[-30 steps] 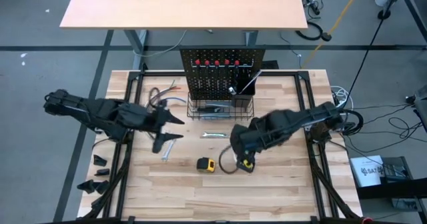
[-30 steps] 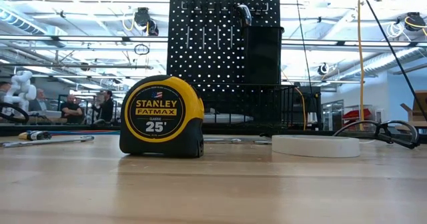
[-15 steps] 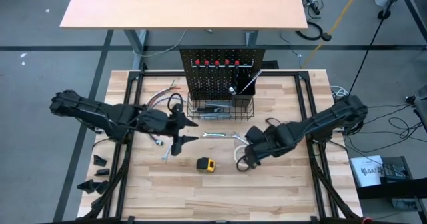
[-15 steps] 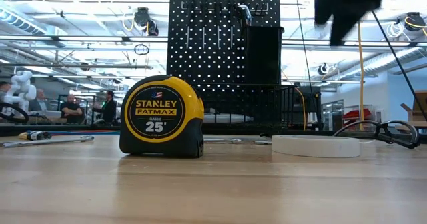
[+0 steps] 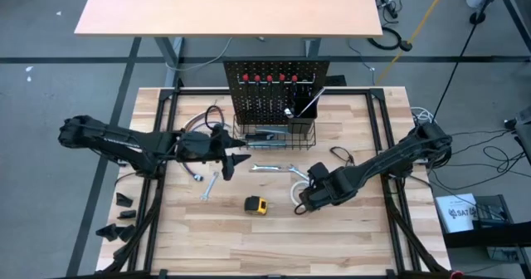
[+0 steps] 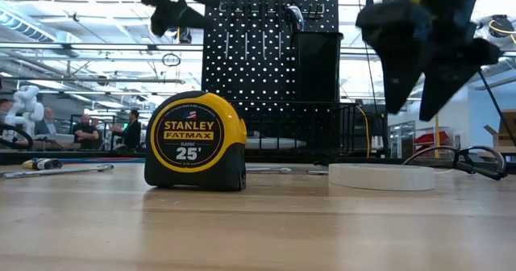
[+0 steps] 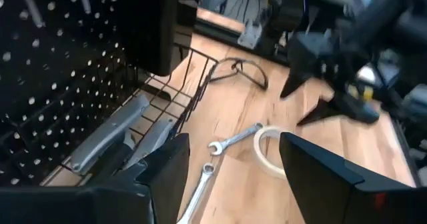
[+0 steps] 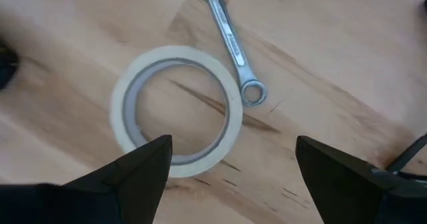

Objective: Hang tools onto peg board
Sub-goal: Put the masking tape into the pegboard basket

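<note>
Both arms have shifted: left gripper (image 5: 236, 159) now sits centre-left beside the peg board (image 5: 276, 88), fingers apart, empty; right gripper (image 5: 302, 203) has dropped over the white tape roll (image 8: 177, 111), lower centre, fingers spread, nothing held. One wrench (image 5: 208, 186) lies left; one yellow tape measure (image 5: 255, 204) lower centre; two wrenches (image 7: 220, 161) before the wire basket (image 5: 275, 135), two grey knives (image 7: 130, 134) inside it. Cables (image 5: 342, 155) right.

Wooden table (image 5: 348, 237), tape measure (image 5: 256, 204), tape roll (image 8: 176, 111), wrenches (image 5: 266, 168)
</note>
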